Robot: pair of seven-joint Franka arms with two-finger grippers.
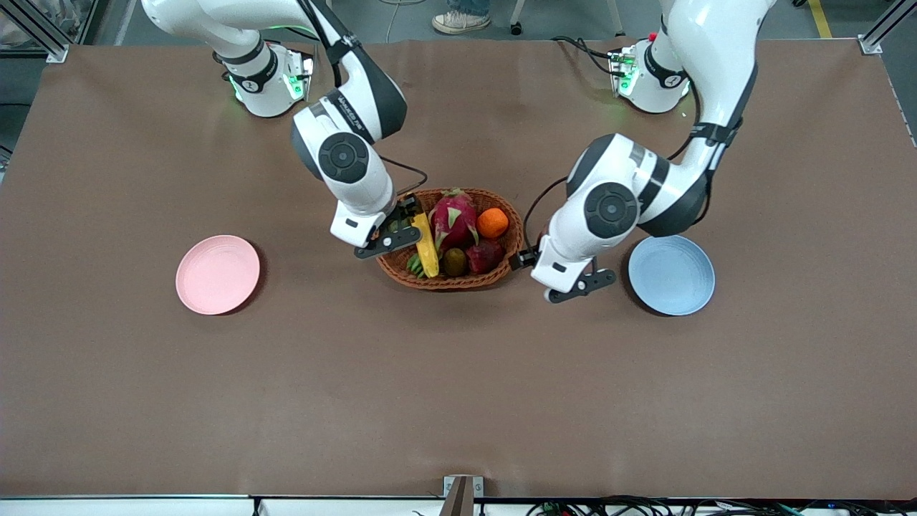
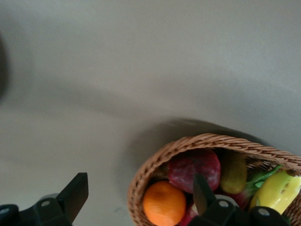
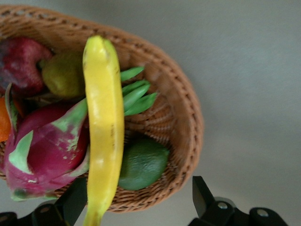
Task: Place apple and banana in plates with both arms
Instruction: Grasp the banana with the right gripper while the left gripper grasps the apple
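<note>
While both end effectors gape wide, right end effector (image 1: 410,223) over wicker basket (image 1: 494,276), dragon fruit (image 1: 453,218) crowding banana (image 1: 425,246), left end effector (image 1: 531,259) beside basket.

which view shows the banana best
The right wrist view: the banana runs nearly full length across the basket. The front view shows it small beside the right gripper; the left wrist view catches one end.

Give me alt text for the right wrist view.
The right gripper, open, hangs over the wicker basket, with the banana running between its fingers. Beside the banana lie a dragon fruit, a green lime and the dark red apple.
</note>
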